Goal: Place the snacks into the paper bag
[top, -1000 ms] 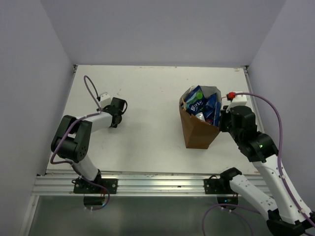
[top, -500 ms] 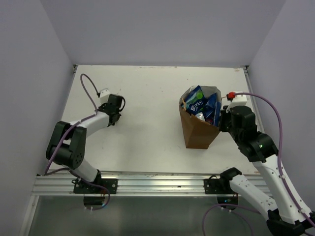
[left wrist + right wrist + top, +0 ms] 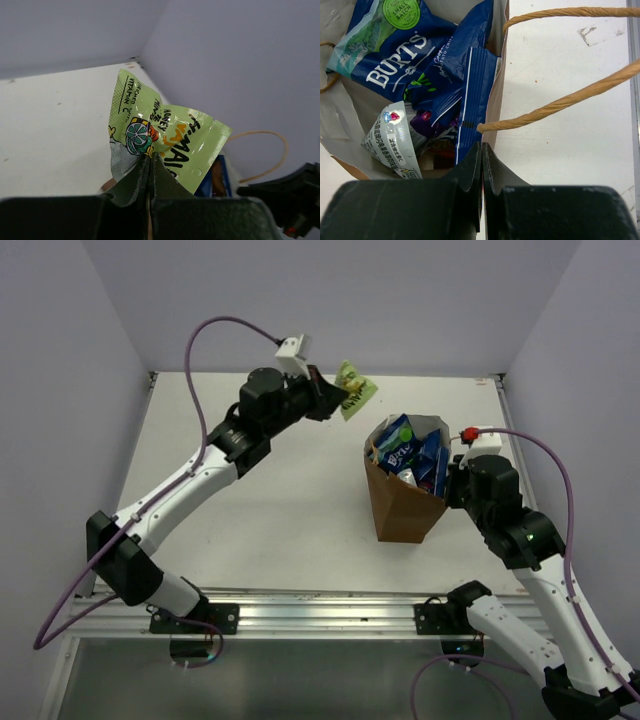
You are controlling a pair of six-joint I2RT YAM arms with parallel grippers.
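Observation:
The brown paper bag stands upright right of the table's middle. It holds several snacks, with blue crisp packets on top. My left gripper is raised in the air to the upper left of the bag's mouth. It is shut on a green snack packet, which also shows crumpled in the left wrist view. My right gripper is shut on the bag's right wall. Blue packets and a silver packet lie inside.
The bag's string handles arch over the white table beside my right gripper. Grey walls enclose the table at the back and both sides. A metal rail runs along the near edge.
My left arm has swung up from low over the table's left side to high beside the bag's mouth, and the green packet now shows in its jaws. The right arm and bag have not moved.

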